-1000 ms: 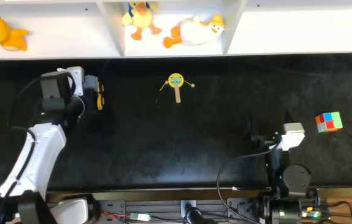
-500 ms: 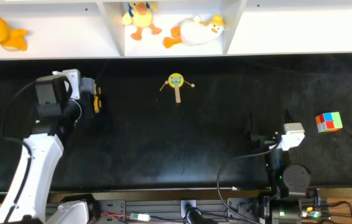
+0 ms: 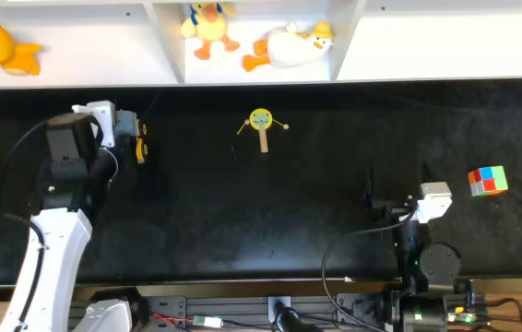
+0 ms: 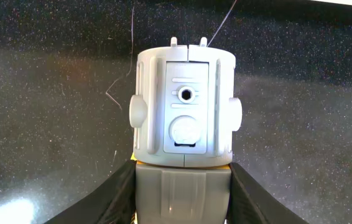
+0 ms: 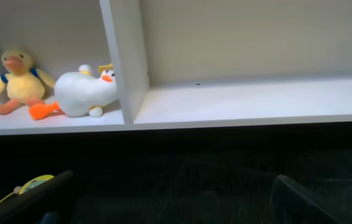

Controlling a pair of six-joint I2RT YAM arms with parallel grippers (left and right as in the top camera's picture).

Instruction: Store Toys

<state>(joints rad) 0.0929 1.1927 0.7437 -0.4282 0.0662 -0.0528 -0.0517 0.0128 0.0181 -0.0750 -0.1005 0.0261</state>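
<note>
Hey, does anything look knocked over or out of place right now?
The white duck lies tipped over in the middle compartment, beside the upright yellow duck. The rattle and cube sit loose on the table. Nothing else stands out.

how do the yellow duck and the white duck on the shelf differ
Colour: the yellow duck has a yellow body, the white duck a white one. Pose: the yellow duck sits upright, the white duck lies flat. Headwear: the white duck wears a small yellow cap, the yellow duck none. Both are plush with orange feet, in the same shelf compartment.
</note>
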